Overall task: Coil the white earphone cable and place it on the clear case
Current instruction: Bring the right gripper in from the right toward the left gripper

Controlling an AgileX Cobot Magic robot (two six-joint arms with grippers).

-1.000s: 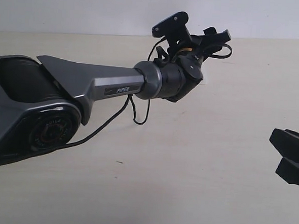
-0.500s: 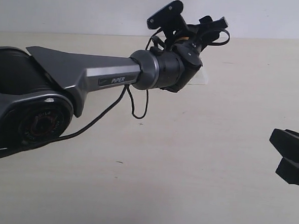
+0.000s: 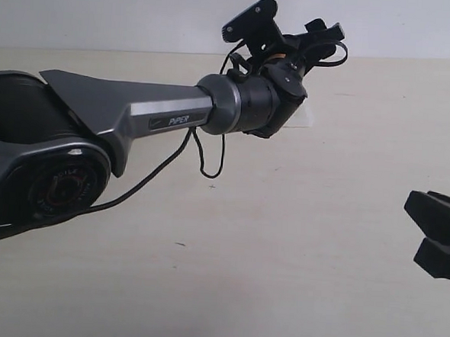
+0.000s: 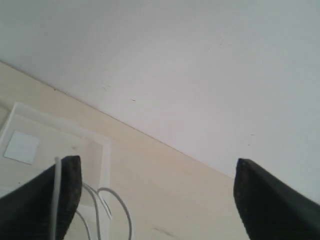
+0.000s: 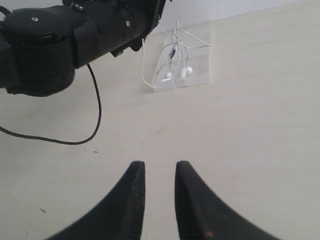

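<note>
The clear case [image 5: 192,67] lies flat on the table at the far side, and the white earphone cable [image 5: 176,52] rests on it in loose loops with two earbuds [image 5: 175,75] near its front edge. One strand hangs off the case's side onto the table. My left gripper [image 4: 155,170] hovers right above the case [image 4: 60,135], open wide, with cable loops [image 4: 117,205] beside one finger [image 4: 47,200] and nothing between the jaws. Well short of the case, my right gripper [image 5: 157,167] is open by a narrow gap and holds nothing.
My left arm [image 3: 136,117] stretches across the table from the left, and its black cable [image 3: 202,159] droops toward the tabletop. Its wrist [image 3: 267,102] covers most of the case [image 3: 304,117] in the exterior view. A pale wall runs behind the table.
My left arm has shifted a little up and to the left, uncovering the case's edge in the exterior view, and has barely moved since. The right gripper has stayed still.
</note>
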